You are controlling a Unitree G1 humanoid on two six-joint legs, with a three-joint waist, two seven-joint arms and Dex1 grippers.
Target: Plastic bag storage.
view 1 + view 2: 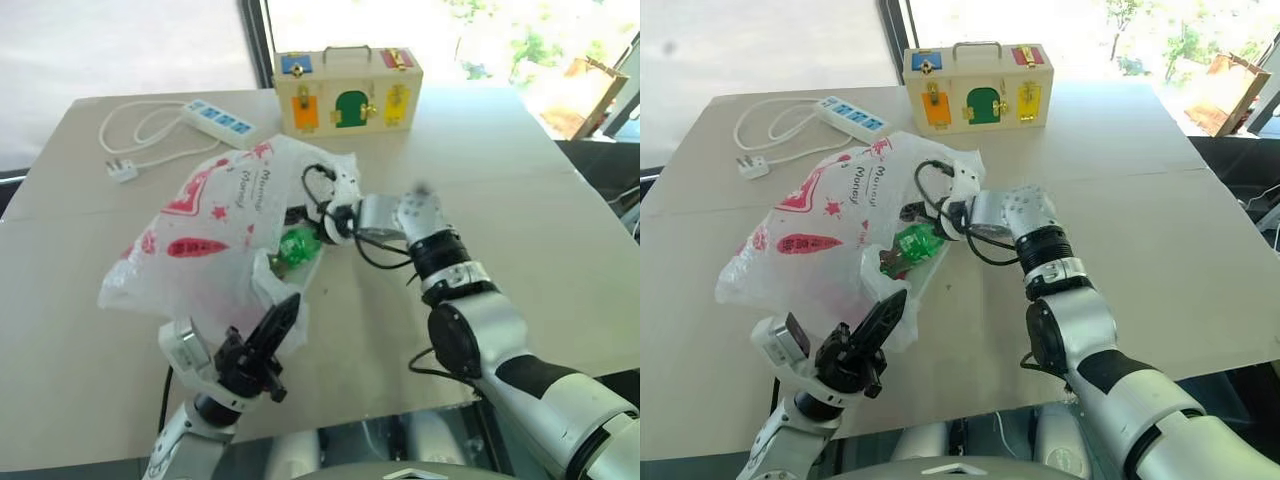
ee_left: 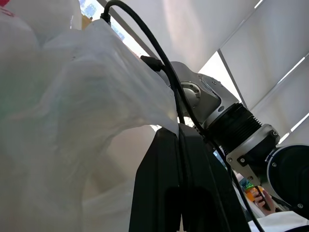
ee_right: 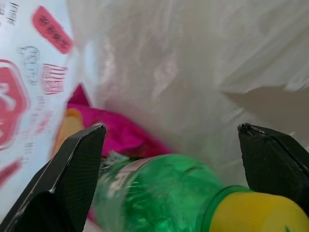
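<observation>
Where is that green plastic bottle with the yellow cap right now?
The green plastic bottle lies in the white plastic bag's mouth at mid-table, between the open right gripper's fingers.

A tan table point(image 1: 560, 260) holds 1 plastic bag point(image 1: 205, 235), white with red print, near the centre. Inside its opening lie 1 green bottle point(image 3: 159, 193) with 1 yellow cap point(image 3: 251, 212) and 1 pink packet point(image 3: 120, 133). At 12 o'clock stands 1 wooden box point(image 1: 347, 90) with 3 coloured doors showing on its front and 1 handle on top. At 10 o'clock lies 1 white power strip point(image 1: 218, 118) with 1 coiled cord ending in 1 plug point(image 1: 123, 171). 2 robot grippers are in view: 1 left gripper point(image 1: 280, 322) and 1 right gripper point(image 3: 176, 145).
</observation>
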